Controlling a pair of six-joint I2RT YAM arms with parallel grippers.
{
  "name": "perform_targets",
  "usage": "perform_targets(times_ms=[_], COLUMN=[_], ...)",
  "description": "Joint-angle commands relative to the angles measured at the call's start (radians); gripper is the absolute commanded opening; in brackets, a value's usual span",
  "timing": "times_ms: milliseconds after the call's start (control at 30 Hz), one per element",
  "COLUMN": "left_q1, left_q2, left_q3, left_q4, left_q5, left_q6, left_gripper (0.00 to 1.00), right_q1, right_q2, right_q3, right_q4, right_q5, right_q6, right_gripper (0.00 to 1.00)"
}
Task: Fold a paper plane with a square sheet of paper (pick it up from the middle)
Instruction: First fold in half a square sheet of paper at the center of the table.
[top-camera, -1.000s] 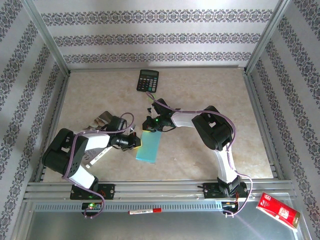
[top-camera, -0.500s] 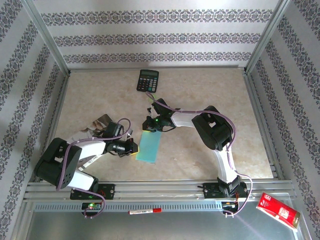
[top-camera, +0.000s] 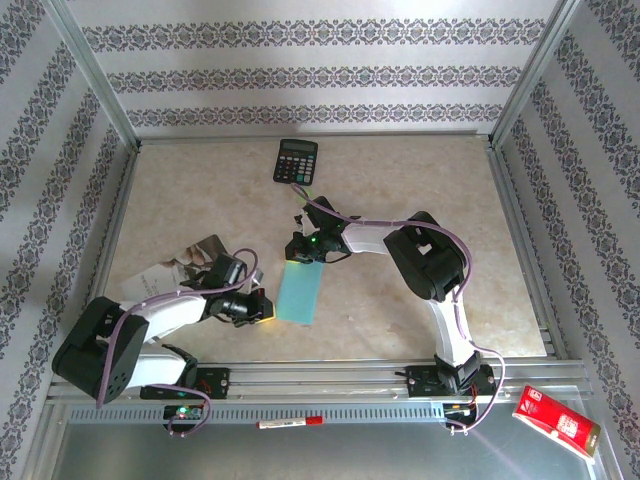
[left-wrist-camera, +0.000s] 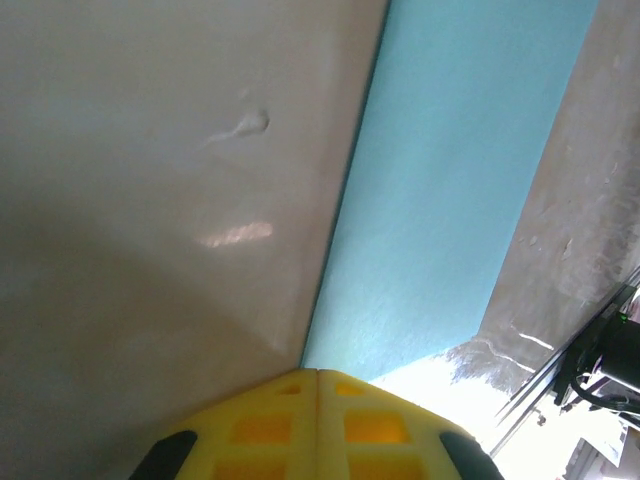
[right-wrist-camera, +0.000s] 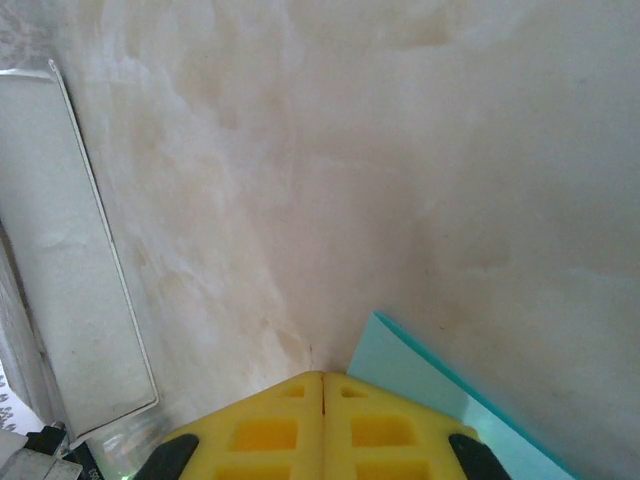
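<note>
**Both jaws shut at opposite ends of the folded paper**

Top view.
- Paper (top-camera: 298, 293) lies flat on the table (top-camera: 420, 180) as a narrow strip, folded. It sits slightly left of centre and closer to the near edge, with its long side running near to far.
- Left gripper (top-camera: 270, 312) is at the strip's near-left corner, fingers closed.
- Right gripper (top-camera: 303, 262) is at the strip's far end, fingers closed.
- Calculator (top-camera: 296, 160) is by the far edge, well apart from the paper.
- Booklet (top-camera: 185, 262) is toward the left edge, partly under the left arm.
- Red box (top-camera: 556, 420) and pen (top-camera: 290, 423) lie off the table, on the near side of the rail.

Left wrist view.
- The yellow fingers (left-wrist-camera: 260, 430) meet with no gap.
- The paper (left-wrist-camera: 450, 180) runs away from them, and its nearest corner touches the fingertips.
- I cannot tell whether that corner is pinched or only pressed.
- Bare table (left-wrist-camera: 150, 150) is to the left of the strip.

Right wrist view.
- The yellow fingers (right-wrist-camera: 380, 430) are closed flush together.
- A corner of the paper (right-wrist-camera: 420, 385) shows just right of the tips, flat on the table (right-wrist-camera: 350, 150).
- I cannot tell whether the tips bear on the paper.
</note>
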Motion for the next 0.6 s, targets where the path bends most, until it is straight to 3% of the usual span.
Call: perform_targets(times_ms=[0, 367, 567], left_q1=[-0.013, -0.010, -0.007], left_q2=[0.004, -0.178, -0.040], left_q3=[-0.050, 0.094, 0.175], left_q4=[-0.214, -0.171, -0.019], left_q5=[-0.018, -0.011, -0.029], left_q6=[-0.074, -0.080, -0.124], left_gripper=[0.00, 0.03, 0.06], right_q1=[-0.005, -0.005, -0.008], right_q2=[0.058, 0.051, 0.026], right_q3=[-0.022, 0.014, 0.037], right_q4=[-0.105, -0.115, -0.140], right_q5=[0.126, 0.051, -0.038], right_q6=[-0.029, -0.092, -0.165], right_gripper=[0.00, 0.00, 0.00])
